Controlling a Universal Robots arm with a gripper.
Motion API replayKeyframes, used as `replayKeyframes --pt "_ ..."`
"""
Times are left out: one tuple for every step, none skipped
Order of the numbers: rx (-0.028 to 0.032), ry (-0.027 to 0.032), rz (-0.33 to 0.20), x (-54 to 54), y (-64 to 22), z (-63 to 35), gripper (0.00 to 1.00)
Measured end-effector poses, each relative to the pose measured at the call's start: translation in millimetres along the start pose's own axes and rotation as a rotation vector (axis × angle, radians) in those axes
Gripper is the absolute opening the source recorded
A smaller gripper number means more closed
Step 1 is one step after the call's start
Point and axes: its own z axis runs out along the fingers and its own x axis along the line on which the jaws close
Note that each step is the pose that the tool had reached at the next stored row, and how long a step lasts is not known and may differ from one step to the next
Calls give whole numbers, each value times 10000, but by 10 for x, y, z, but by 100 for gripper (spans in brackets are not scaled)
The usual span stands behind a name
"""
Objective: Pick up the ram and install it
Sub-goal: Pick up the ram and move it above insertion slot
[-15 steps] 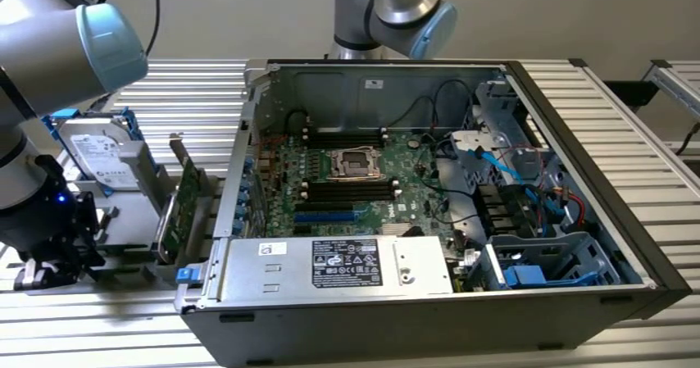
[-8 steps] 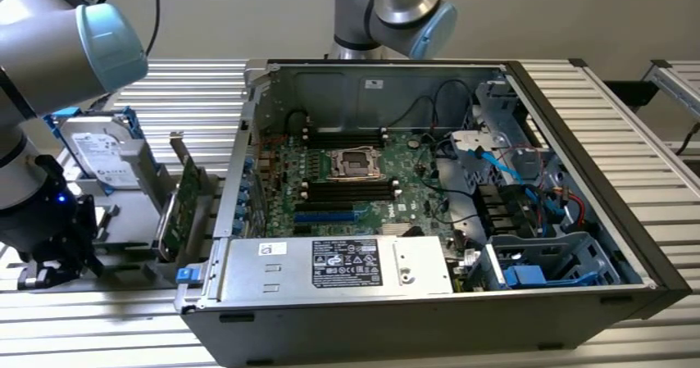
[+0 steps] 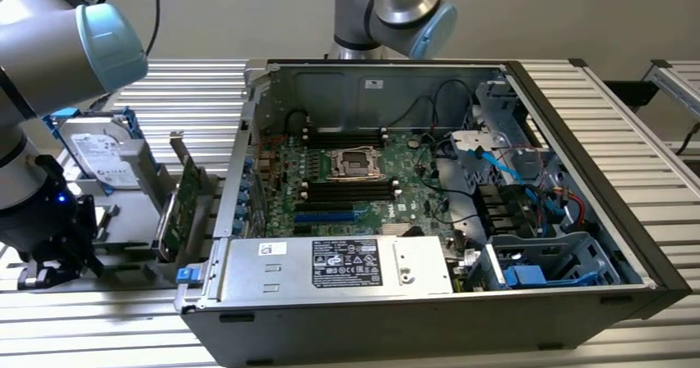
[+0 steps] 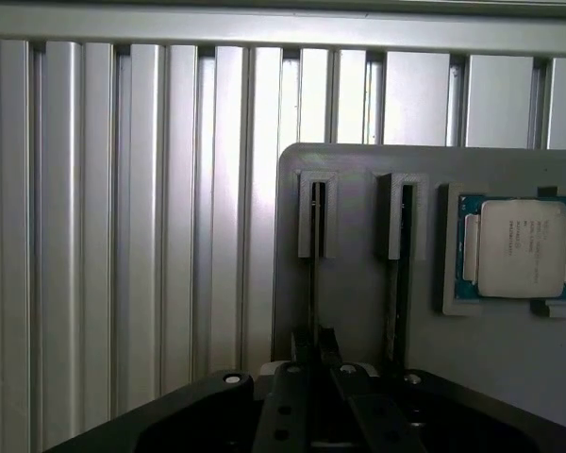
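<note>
Black robot gripper (image 4: pixel 315 357) sits low over the near edge of the flat grey plastic holder plate (image 4: pixel 358 321); how wide it is open, can't tell. The ram (image 4: pixel 313 283), a thin dark stick seen edge-on, stands in a slotted grey bracket (image 4: pixel 318 203) on that plate, its long axis running straight away from the gripper. A square silver-lidded processor chip (image 4: pixel 517 247) lies on the plate beside it. Past the plate is a ribbed aluminium table (image 4: pixel 123 236), with a plain pale wall (image 3: pixel 241 15) beyond.

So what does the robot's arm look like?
The arm is made of round silver-grey tubes with pale blue caps on the joints. Its gripper is black, with a small blue light glowing just above it.
</note>
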Motion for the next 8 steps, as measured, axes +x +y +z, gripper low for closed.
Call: replayKeyframes --pt "0 0 0 0 0 0 14" --pt "0 0 0 0 0 0 14" --pt "0 0 0 0 0 0 14" --pt "0 1 4 0 0 0 14" --pt "-1 7 21 0 0 0 14" --pt "-2 14 35 0 -2 0 14" --pt "-5 22 65 -1 -4 1 14" --pt "-6 36 112 -1 -5 1 14"
